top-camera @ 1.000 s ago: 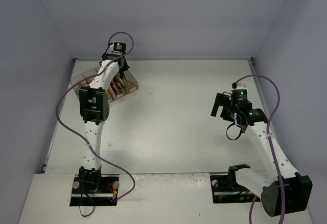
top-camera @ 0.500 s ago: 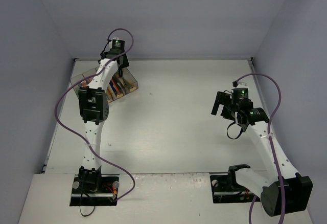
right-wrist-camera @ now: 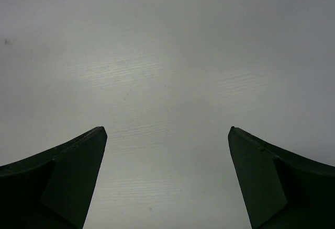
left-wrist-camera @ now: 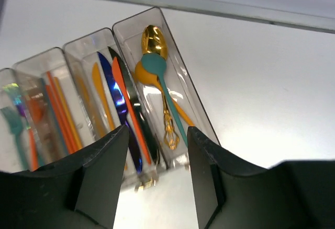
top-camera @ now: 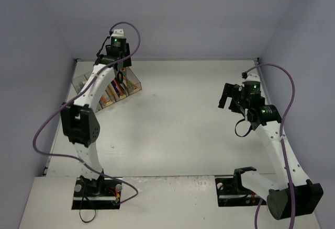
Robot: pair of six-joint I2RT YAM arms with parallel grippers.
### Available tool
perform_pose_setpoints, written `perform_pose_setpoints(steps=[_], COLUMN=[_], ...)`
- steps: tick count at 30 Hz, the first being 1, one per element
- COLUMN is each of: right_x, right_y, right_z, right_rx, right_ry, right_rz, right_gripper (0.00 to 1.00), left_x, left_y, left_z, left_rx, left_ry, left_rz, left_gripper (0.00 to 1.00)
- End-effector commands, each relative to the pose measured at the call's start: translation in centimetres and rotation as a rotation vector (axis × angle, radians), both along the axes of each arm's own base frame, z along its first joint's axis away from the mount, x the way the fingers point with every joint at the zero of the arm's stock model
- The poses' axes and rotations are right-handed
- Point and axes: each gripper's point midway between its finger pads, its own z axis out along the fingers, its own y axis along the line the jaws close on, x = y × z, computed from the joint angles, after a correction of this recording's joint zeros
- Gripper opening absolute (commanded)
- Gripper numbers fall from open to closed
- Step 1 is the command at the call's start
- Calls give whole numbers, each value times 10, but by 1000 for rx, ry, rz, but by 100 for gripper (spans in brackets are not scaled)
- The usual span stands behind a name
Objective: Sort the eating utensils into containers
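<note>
Lavender walls (top-camera: pixel 172 14) close the white desk (top-camera: pixel 178 129) on three sides. In the top view the left wall and the back edge meet near 10 o'clock, and the containers (top-camera: pixel 135 84) sit angled in that corner, close to both. A broad stretch of desk lies between this tray and the right arm at 3 o'clock. The left arm reaches over the tray, its purple cable (top-camera: pixel 34 141) bulging toward the left wall. The left pincer (left-wrist-camera: pixel 157 132) hangs above the bins' near ends, its jaws partly apart with nothing between them. In its wrist view the bin at 1 o'clock holds a gold spoon (left-wrist-camera: pixel 153 38), with a teal spoon (left-wrist-camera: pixel 155 65) lying over an orange spoon (left-wrist-camera: pixel 140 76). The next bin holds knives (left-wrist-camera: pixel 121 95) — orange, dark blue and black. The two bins toward 9 o'clock hold orange, teal and iridescent pieces, but I cannot tell what kind. The right pincer (right-wrist-camera: pixel 166 130) stands wide and holds nothing over plain desk near the right wall, its own cable (top-camera: pixel 291 90) arching beside it.
</note>
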Motion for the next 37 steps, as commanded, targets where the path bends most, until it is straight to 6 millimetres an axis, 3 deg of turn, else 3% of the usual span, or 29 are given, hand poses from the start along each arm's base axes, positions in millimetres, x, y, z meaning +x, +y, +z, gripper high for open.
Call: perform_pose_setpoints(steps=[1, 4, 5, 6, 7, 8, 14, 18, 22, 26, 28, 37], right_x=[16, 18, 18, 18, 17, 16, 13, 9, 3, -3, -7, -24], right_y=[-13, -26, -28, -31, -36, -39, -45, -47, -47, -47, -50, -55], right_z=[67, 111, 121, 122, 134, 142, 159, 166, 170, 173, 177, 191], right_rx=[-50, -98, -112, -131, -157, -170, -214, -235, -233, -229, -237, -237], right_ry=[-190, -296, -319, -321, -346, -364, -401, -426, -455, -482, -501, -567], right_rz=[-35, -75, -76, -81, -90, -104, -126, -139, -143, -138, -146, -159], right_gripper=[100, 100, 100, 100, 100, 100, 100, 100, 100, 100, 100, 100], left_x=[-41, -91, -104, -105, -131, -141, -205, -243, -264, -290, -301, -313], left_y=[11, 22, 24, 23, 29, 32, 54, 74, 87, 111, 115, 115], left_z=[119, 154, 158, 147, 164, 167, 171, 153, 134, 111, 110, 95], left_rx=[51, 55, 56, 64, 65, 64, 74, 102, 135, 158, 142, 91], left_ry=[-287, -352, -362, -335, -374, -383, -389, -360, -321, -314, -343, -326], left_rz=[-6, -22, -39, -42, -59, -61, -55, -13, 15, 114, 130, 138], left_gripper=[49, 51, 54, 54, 59, 62, 70, 74, 76, 89, 89, 89])
